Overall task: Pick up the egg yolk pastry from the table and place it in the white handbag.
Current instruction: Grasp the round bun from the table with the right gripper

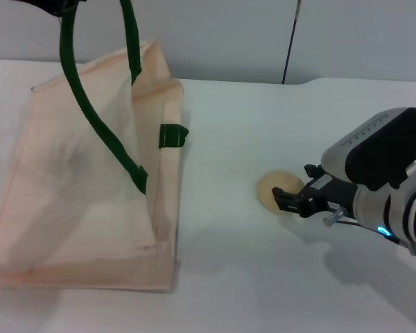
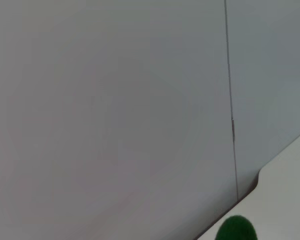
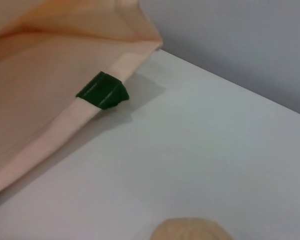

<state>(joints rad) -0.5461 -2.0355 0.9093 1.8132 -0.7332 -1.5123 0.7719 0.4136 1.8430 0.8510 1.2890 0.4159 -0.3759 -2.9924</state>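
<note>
The egg yolk pastry (image 1: 270, 187), a small pale-yellow ball, lies on the white table right of the bag; its top edge shows in the right wrist view (image 3: 190, 229). My right gripper (image 1: 292, 184) is open at the pastry's right side, one black finger (image 1: 286, 200) in front of it and the other behind. The white handbag (image 1: 76, 187) lies on the left, its mouth pulled open and facing right. Its dark green handle (image 1: 90, 111) runs up to my left gripper (image 1: 48, 5) at the top edge, which is shut on it. A bit of green handle (image 2: 236, 231) shows in the left wrist view.
A second green handle stub (image 1: 173, 135) sticks out at the bag's open edge (image 3: 102, 91). Bare white table (image 1: 222, 277) lies between bag and pastry. A grey wall (image 1: 263, 35) with a dark vertical seam stands behind the table.
</note>
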